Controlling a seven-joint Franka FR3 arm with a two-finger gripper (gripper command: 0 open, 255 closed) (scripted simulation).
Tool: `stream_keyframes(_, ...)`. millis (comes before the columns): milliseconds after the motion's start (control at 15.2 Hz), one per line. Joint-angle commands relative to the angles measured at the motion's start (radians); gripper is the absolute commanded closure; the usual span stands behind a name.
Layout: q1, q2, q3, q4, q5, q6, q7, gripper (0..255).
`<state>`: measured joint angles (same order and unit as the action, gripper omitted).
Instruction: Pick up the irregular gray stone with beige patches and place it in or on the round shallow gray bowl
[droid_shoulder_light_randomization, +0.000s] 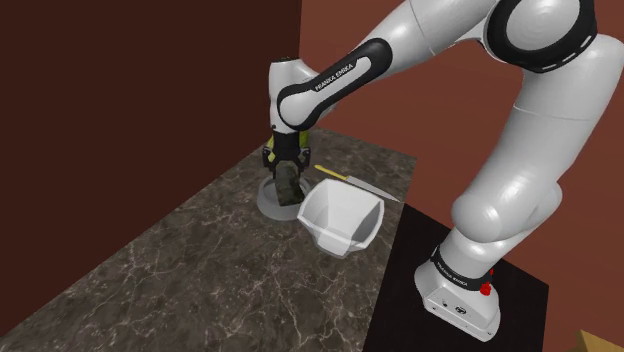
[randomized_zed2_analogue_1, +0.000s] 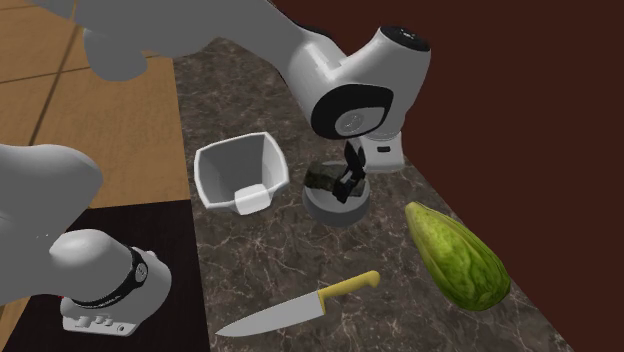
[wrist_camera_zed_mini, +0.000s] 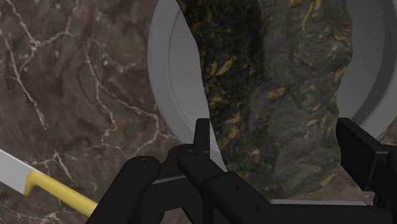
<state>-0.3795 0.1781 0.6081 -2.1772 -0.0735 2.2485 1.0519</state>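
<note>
The dark grey stone (wrist_camera_zed_mini: 273, 83) with yellowish-beige patches sits between my two black fingers, which clasp its sides. My gripper (wrist_camera_zed_mini: 280, 143) holds it right over the round shallow grey bowl (wrist_camera_zed_mini: 167, 70), whose rim shows on either side of the stone. In the shoulder view the gripper (droid_shoulder_light_randomization: 288, 178) points down with the stone (droid_shoulder_light_randomization: 288, 186) just above the bowl (droid_shoulder_light_randomization: 270, 204) near the counter's far end. In the second exterior view the stone (randomized_zed2_analogue_1: 325, 181) sits at the bowl (randomized_zed2_analogue_1: 335, 210) under the gripper (randomized_zed2_analogue_1: 346, 186); I cannot tell whether it touches the bowl.
A white square container (droid_shoulder_light_randomization: 340, 218) stands close beside the bowl. A yellow-handled knife (randomized_zed2_analogue_1: 300, 308) lies on the dark marble counter (droid_shoulder_light_randomization: 180, 270). A long green ribbed fruit (randomized_zed2_analogue_1: 455, 255) lies near the counter's edge. Dark red walls (droid_shoulder_light_randomization: 420, 100) border the counter.
</note>
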Motion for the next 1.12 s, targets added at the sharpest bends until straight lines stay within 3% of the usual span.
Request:
stream_keyframes(0, 0.004, 0.019, -0.004, -0.009, -0.014, 0.024, 0.009, 255)
stream_keyframes(528, 0.004, 0.019, -0.004, -0.009, -0.014, 0.024, 0.009, 255)
stream_keyframes(594, 0.004, 0.019, -0.004, -0.009, -0.014, 0.024, 0.009, 0)
stream_keyframes(924, 0.004, 0.019, -0.004, -0.009, -0.014, 0.024, 0.009, 0)
stream_keyframes(1056, -0.006, -0.024, 0.005, 0.018, 0.019, -0.039, -0.014, 0)
